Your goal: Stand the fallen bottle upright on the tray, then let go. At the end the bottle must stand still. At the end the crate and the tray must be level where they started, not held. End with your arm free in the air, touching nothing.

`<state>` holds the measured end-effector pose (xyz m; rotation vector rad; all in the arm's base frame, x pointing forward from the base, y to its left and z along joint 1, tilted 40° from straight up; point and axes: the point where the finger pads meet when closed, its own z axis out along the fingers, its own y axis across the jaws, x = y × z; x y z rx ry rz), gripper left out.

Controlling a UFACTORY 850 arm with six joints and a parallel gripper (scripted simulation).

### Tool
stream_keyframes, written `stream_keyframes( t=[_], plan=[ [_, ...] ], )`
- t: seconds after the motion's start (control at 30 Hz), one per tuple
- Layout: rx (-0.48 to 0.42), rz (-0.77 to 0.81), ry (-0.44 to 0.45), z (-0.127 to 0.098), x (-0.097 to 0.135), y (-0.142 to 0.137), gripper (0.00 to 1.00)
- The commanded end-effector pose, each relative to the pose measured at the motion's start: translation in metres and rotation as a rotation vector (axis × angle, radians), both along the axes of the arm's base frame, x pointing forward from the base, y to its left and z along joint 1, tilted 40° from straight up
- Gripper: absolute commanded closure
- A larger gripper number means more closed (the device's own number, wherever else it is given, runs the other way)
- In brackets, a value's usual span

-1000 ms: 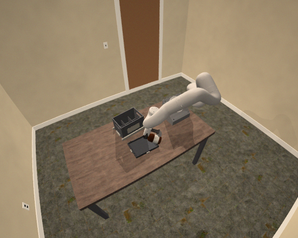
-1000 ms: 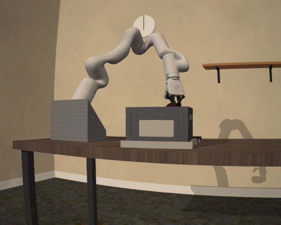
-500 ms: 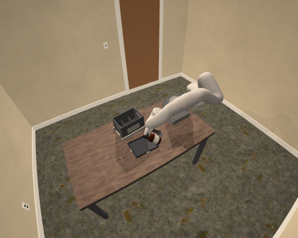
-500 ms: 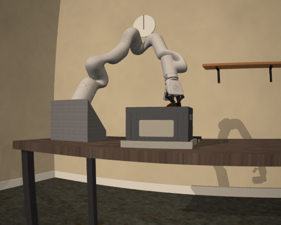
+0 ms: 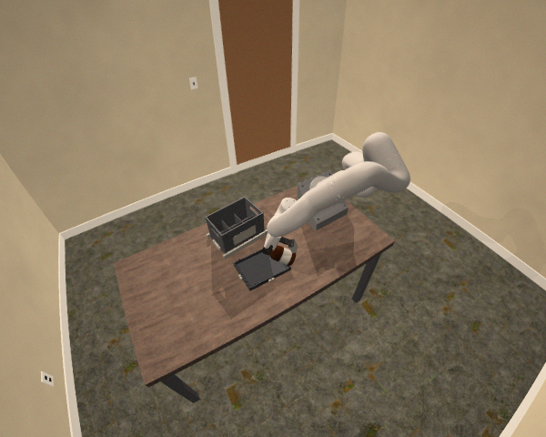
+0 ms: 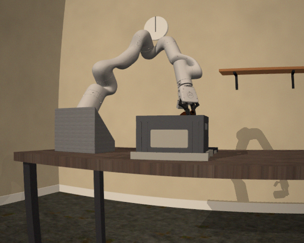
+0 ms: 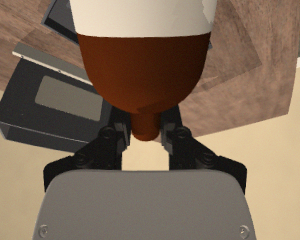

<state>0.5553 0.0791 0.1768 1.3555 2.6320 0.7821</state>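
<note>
My gripper is shut on the neck of a brown bottle with a white label. In the top view the bottle hangs tilted in the air over the right corner of the dark flat tray, with the gripper at its upper left end. In the exterior view the gripper is just above the top edge of the dark crate, which hides most of the bottle and the tray. The crate stands behind the tray on a pale slab.
A grey wedge-shaped base carries the arm at the table's back edge. The wooden table stands in a room with a door and a wall shelf.
</note>
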Motion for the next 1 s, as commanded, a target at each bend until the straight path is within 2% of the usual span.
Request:
stream_keyframes(
  t=[0.0, 0.53, 0.97],
  plan=[
    [0.0, -0.001, -0.002, 0.0007, 0.0007, -0.0004, 1.0],
    [-0.011, -0.009, -0.014, 0.0011, 0.0017, 0.0003, 1.0],
    [-0.068, -0.048, -0.06, 0.0021, 0.0033, 0.0014, 1.0]
  ],
)
